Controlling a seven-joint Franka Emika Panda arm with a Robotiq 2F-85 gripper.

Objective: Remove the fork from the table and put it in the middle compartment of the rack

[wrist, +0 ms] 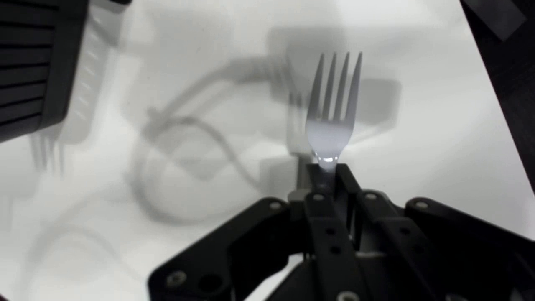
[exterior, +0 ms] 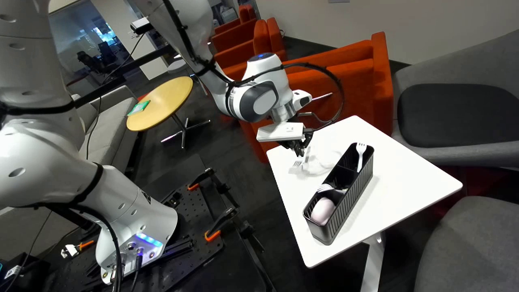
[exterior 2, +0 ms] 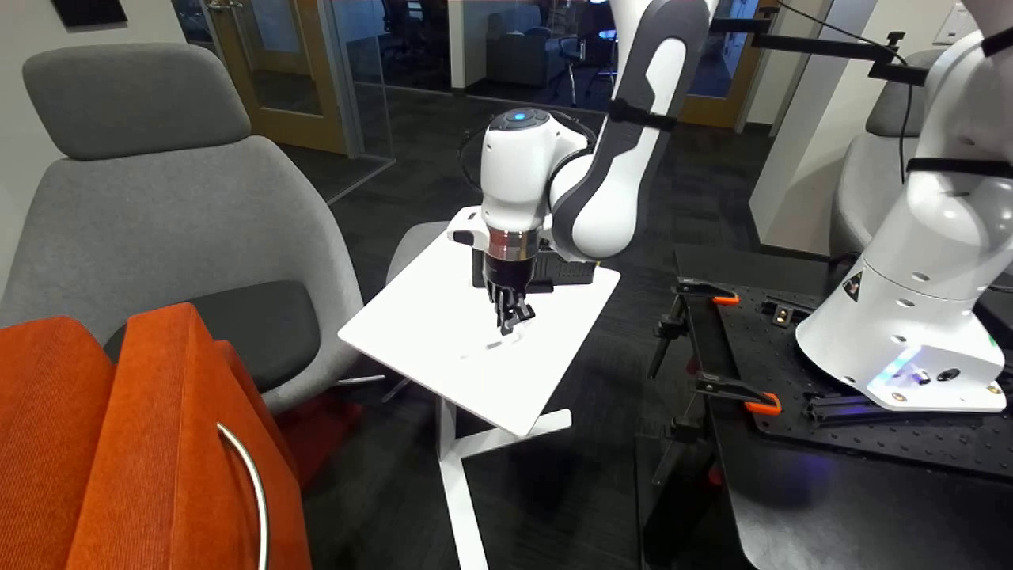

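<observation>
So in the wrist view the pincer [wrist: 328, 175] has a fork [wrist: 330, 136] squeezed by the handle, just below the head, tines sticking out free. Makes sense to me: the neck is slim, so it should sit snug, and the wider head can't easily slide back through. Tine-shaped shadows [wrist: 296, 121] fall off to one side on the surface [exterior: 405, 186] (two at least, so probably more than one lamp), which I read as the fork being clear of it. It's near the rack [exterior: 352, 194], not above it yet.

Rack looks parked close so the carry is short, with some room beside it for the pincer to work. I'd turn the fork handle-down before lowering, since the rack looks narrow.

Headcount, best I can make out: three compartments, three forks. One's in the pincer, then a standing fork [exterior: 360, 156], tines up, at one end of the rack, and a slanted fork [exterior: 327, 188] lying across towards the opposite end. Can't tell if that last one is in the middle compartment [exterior: 342, 177] or just over its edge. Plus one pale rounded thing [exterior: 323, 211] in that end. Both exterior views show two orange-tipped clamps [exterior 2: 763, 404], there I assume to stop the arm's base [exterior 2: 902, 348] shifting.
</observation>
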